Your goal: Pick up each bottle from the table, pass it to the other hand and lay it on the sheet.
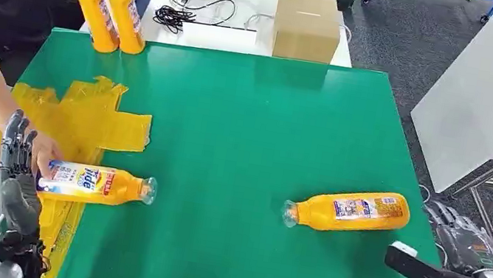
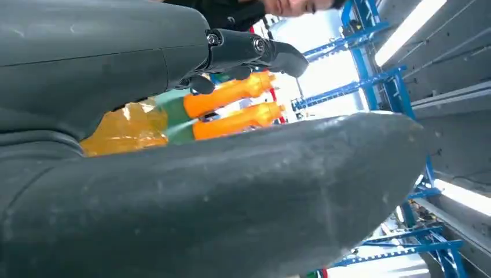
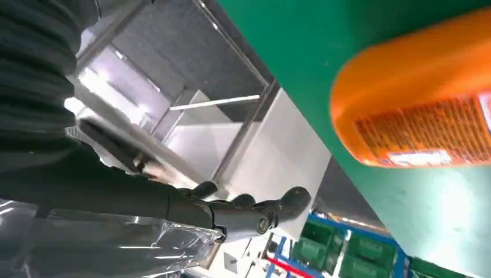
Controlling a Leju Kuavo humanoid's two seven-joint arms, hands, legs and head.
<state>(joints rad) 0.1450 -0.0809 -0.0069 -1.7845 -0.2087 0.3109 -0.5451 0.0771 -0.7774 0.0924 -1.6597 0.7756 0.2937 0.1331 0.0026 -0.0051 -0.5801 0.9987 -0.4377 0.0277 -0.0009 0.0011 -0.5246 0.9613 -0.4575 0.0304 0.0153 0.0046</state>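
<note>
Here my left hand (image 1: 16, 147) stands empty, fingers spread upward; just beside it a bottle (image 1: 96, 184) lies crosswise, neck pointing away toward my right. My right hand (image 1: 463, 237), fingers apart, waits near another bottle (image 1: 349, 210), whose neck points away from it.

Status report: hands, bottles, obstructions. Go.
Both hands, left and right, open. One orange plastic bottle lies near right hand, another at the yellow sheet. Person's hand on that one.
</note>
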